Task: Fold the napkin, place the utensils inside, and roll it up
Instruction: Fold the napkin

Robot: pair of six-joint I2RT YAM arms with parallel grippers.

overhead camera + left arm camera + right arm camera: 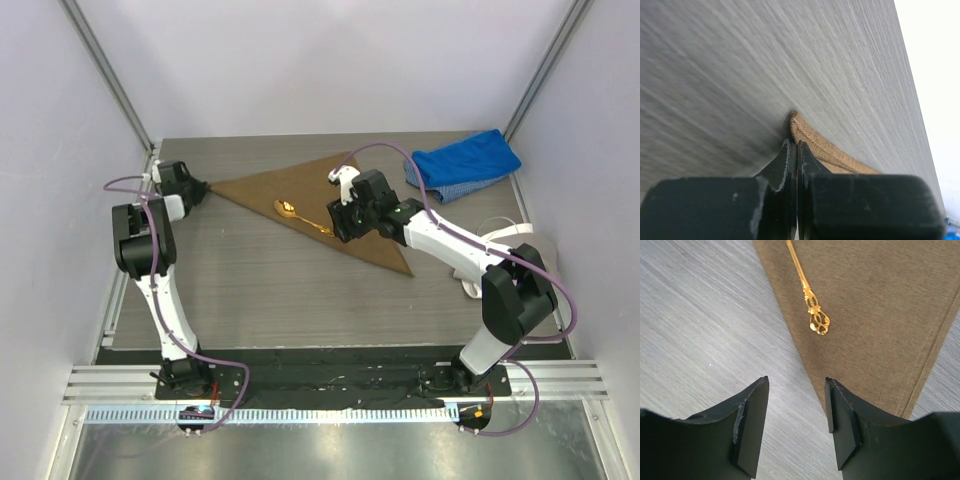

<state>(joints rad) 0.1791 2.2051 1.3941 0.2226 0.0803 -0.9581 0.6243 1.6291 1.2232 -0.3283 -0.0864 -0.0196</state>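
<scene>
The tan-brown napkin lies folded into a long triangle on the grey table. The gold spoon rests on it, bowl to the left. My left gripper is at the napkin's left tip. In the left wrist view its jaws are pressed together at the hemmed corner of the napkin, with a sliver of tan between them. My right gripper hovers open over the napkin's front edge. The spoon's ornate handle end lies just beyond the right gripper, and nothing is between its fingers.
A crumpled blue cloth lies at the back right corner. A beige-and-white item sits by the right edge, partly behind the right arm. White walls close in the table on three sides.
</scene>
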